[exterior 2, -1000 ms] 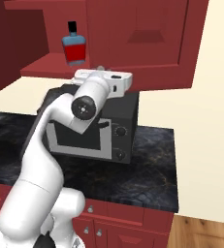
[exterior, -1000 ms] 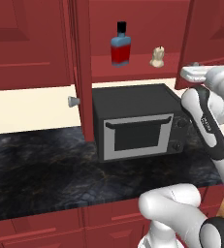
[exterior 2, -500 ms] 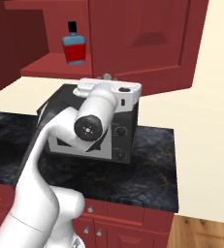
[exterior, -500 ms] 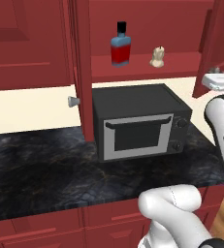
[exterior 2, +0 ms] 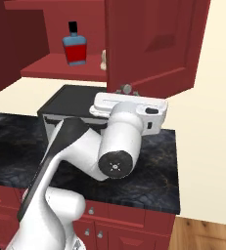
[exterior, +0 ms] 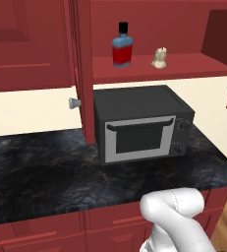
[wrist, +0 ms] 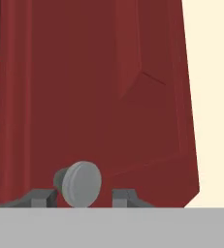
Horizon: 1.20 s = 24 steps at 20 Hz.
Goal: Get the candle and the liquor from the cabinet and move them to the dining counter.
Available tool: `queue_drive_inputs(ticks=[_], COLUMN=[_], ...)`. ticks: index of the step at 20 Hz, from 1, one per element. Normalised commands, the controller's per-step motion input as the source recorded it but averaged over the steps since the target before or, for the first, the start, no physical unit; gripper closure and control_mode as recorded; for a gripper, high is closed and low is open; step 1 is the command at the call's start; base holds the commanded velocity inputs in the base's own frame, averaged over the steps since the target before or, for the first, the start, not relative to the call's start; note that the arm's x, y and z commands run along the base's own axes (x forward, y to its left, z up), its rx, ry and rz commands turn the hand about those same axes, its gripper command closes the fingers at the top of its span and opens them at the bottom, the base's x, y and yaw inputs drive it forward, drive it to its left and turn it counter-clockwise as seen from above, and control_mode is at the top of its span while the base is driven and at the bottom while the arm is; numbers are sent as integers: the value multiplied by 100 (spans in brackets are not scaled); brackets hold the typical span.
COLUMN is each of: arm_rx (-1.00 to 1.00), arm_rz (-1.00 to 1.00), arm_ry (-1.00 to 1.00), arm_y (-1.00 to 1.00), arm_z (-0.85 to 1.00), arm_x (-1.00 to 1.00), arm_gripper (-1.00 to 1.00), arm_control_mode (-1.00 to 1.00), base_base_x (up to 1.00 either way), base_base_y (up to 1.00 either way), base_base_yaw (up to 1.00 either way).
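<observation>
The cabinet (exterior: 149, 69) is standing open, both red doors swung out from the shelf. The liquor (exterior: 122, 45) is sitting upright on the shelf, blue on top with a red label and a black cap. The candle (exterior: 158, 58) is resting just to its right on the same shelf, a small cream lump, apart from the bottle and much shorter.

Below the shelf a dark microwave (exterior: 142, 123) is sitting on the black stone counter (exterior: 41, 177), beside the left door, whose silver knob is poking out at its lower edge.

From the right side, the white arm is reaching up so that its hand is lying just under the right door (exterior 2: 151, 44), close to that door's knob (exterior 2: 126, 89). In the hand view the gripper (wrist: 82, 197) is pointing at the door panel, and the round grey knob (wrist: 79, 184) is showing between the two dark finger tips (wrist: 40, 197). The tips are standing partly apart with small gaps either side of the knob, so I cannot tell whether they are gripping it or only flanking it.
</observation>
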Motion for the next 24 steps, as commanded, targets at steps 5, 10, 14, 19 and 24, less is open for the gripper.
queue_drive_inputs(ticks=[5,10,14,19,24], arm_rx=[2,1,1,0,0], arm_rz=[8,8,4,0,0], arm_ry=[-3,-1,0,0,0], arm_y=[-85,-72,-43,-10,0], arm_z=[0,0,0,0,0], arm_x=[-53,-32,-10,-3,0], arm_gripper=[100,100,100,100,100], arm_control_mode=[-100,-100,-100,-100,-100], base_base_x=[0,0,0,0,0], base_base_y=[0,0,0,0,0], base_base_yaw=[0,0,0,0,0])
